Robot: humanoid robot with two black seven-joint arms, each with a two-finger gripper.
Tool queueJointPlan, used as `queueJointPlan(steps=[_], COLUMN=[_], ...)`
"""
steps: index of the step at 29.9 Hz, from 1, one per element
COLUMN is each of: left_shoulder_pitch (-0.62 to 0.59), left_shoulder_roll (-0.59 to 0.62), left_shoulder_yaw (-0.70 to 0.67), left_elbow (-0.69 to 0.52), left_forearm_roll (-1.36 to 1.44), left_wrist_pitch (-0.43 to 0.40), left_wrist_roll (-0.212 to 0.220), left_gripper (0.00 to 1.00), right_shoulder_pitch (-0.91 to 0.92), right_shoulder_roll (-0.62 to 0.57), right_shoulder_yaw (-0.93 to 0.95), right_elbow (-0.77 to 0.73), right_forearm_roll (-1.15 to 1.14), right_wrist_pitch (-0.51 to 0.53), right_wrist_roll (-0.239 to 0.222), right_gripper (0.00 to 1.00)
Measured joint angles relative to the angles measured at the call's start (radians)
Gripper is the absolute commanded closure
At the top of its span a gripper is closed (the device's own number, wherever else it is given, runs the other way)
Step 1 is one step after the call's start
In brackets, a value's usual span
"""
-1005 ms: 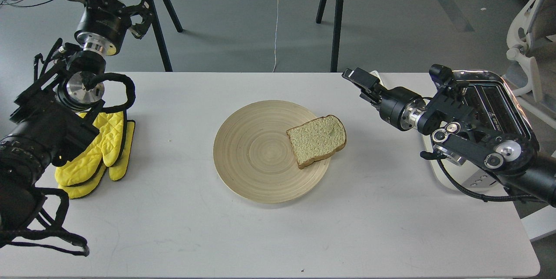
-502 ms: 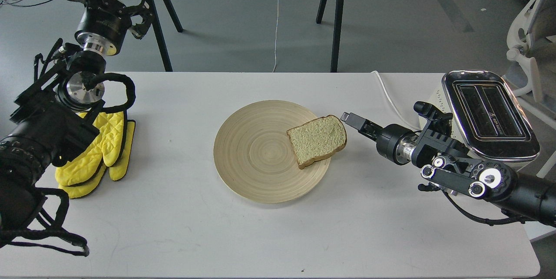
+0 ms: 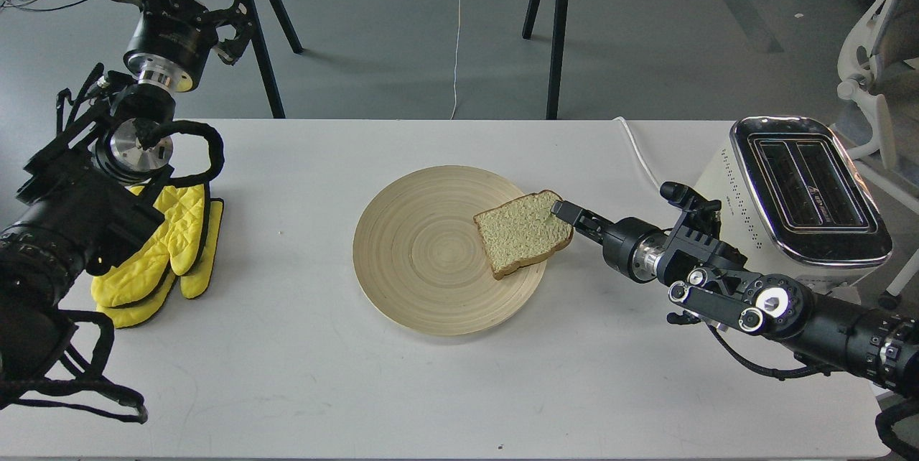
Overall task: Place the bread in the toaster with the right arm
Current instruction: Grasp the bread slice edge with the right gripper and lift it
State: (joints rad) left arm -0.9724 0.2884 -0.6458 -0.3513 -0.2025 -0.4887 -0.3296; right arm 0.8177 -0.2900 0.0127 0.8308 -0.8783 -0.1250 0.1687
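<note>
The bread lies flat on the right part of a round wooden plate in the middle of the table. My right gripper reaches in from the right, low over the table, with its tip at the slice's upper right crust. One dark finger overlaps the crust. I cannot tell the two fingers apart. The toaster stands at the table's right edge behind my right arm, both slots empty. My left gripper is raised at the far left, empty, fingers apart.
Yellow oven mitts lie at the table's left under my left arm. The toaster's white cord runs off the back edge. A second table's legs stand behind. A white chair is at the right.
My right arm has swung down from in front of the toaster and moved left. Its gripper went from the table's back right to the bread's right crust. The left arm has not moved.
</note>
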Motion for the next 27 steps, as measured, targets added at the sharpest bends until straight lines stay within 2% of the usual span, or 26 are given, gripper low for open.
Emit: queueJointPlan(steps=[2, 7, 10, 21, 27], left_shoulder_pitch=[0.0, 0.0, 0.0, 0.0, 0.0], left_shoulder_roll=[0.0, 0.0, 0.0, 0.0, 0.0], left_shoulder_yaw=[0.0, 0.0, 0.0, 0.0, 0.0], left_elbow=[0.0, 0.0, 0.0, 0.0, 0.0], left_forearm_roll=[0.0, 0.0, 0.0, 0.001, 0.001], left_wrist_pitch=[0.0, 0.0, 0.0, 0.0, 0.0], left_wrist_roll=[0.0, 0.0, 0.0, 0.0, 0.0], left_gripper=[0.0, 0.0, 0.0, 0.0, 0.0], right_shoulder_pitch=[0.0, 0.003, 0.006, 0.022, 0.071], right_shoulder_roll=[0.0, -0.001, -0.001, -0.015, -0.132], right_shoulder_yaw=[0.0, 0.0, 0.0, 0.012, 0.015], right_elbow=[0.0, -0.001, -0.001, 0.037, 0.161], right_forearm_roll=[0.0, -0.001, -0.001, 0.005, 0.002], right_wrist_pitch=[0.001, 0.002, 0.002, 0.001, 0.001], right_wrist_roll=[0.0, 0.001, 0.002, 0.006, 0.008], right_gripper=[0.71, 0.9, 0.96, 1.0, 1.0])
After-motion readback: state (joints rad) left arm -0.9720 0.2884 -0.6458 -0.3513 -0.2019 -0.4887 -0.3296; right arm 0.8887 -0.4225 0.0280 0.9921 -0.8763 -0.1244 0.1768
